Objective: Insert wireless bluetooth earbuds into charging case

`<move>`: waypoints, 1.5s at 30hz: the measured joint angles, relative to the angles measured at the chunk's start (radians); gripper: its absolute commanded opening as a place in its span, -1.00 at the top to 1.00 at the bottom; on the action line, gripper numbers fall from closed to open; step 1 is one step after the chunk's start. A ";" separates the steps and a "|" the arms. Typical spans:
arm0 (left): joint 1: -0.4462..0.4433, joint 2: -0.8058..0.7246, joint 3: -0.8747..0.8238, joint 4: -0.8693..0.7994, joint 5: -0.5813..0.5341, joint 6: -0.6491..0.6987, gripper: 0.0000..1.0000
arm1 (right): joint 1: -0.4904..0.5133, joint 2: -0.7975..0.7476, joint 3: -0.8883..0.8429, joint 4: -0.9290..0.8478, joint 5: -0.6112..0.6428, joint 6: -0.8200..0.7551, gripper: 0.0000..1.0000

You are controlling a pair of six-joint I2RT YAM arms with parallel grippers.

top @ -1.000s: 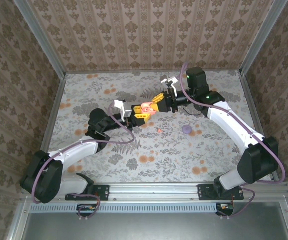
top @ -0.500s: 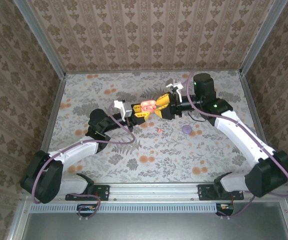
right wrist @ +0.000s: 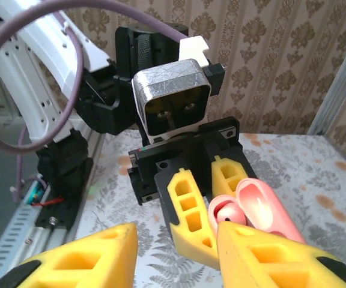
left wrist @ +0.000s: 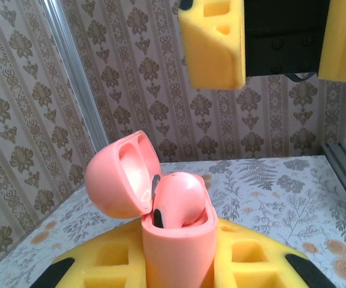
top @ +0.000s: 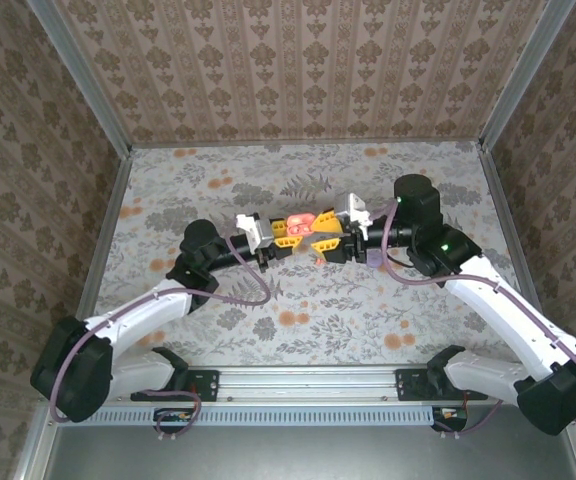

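There are two arms and two grippers. Between them is one coral-pink charging case (left wrist: 178, 240), and one earbud (left wrist: 180, 201) can be counted.

The left gripper (left wrist: 178, 273) is clenched on the case and holds it upright between its yellow fingers, raised above the middle of the tabletop (top: 298, 300). The case's lid (left wrist: 122, 177) is swung open on its hinge to one side. The earbud sits in the body of the case with its rounded top standing proud of the rim. Whether a second earbud lies beneath or beside it cannot be told.

The right gripper (right wrist: 176, 258) faces the left one from the other side, just beside the case. Its two yellow fingers are spread apart and nothing is between them. In the right wrist view one of these fingers is close against the open case, but contact cannot be made out.

A small purple round piece (top: 372, 259) lies on the tabletop, partly covered by the right arm (top: 488, 290).

The tabletop is covered in a pale cloth printed with grey ferns and leaves and scattered orange flowers. Walls (top: 288, 70) papered in brown and cream damask stripes close in three sides, with bare metal posts (top: 78, 75) at the corners. A metal rail (top: 308, 380) along the near edge carries both arm bases.
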 measured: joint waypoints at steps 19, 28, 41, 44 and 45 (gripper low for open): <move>-0.011 -0.018 0.000 -0.051 -0.019 0.055 0.69 | 0.041 0.079 0.000 0.048 0.066 -0.137 0.55; -0.017 -0.018 0.000 -0.052 -0.023 0.055 0.69 | 0.047 0.093 0.000 0.083 0.095 -0.137 0.62; -0.017 -0.018 0.000 -0.087 -0.025 0.056 0.69 | 0.065 0.116 0.013 0.052 0.118 -0.196 0.81; -0.017 -0.018 0.000 -0.097 -0.027 0.059 0.69 | 0.066 0.117 0.014 0.038 0.129 -0.217 0.81; -0.017 -0.018 0.000 -0.099 -0.028 0.059 0.69 | 0.066 0.117 0.014 0.037 0.130 -0.223 0.81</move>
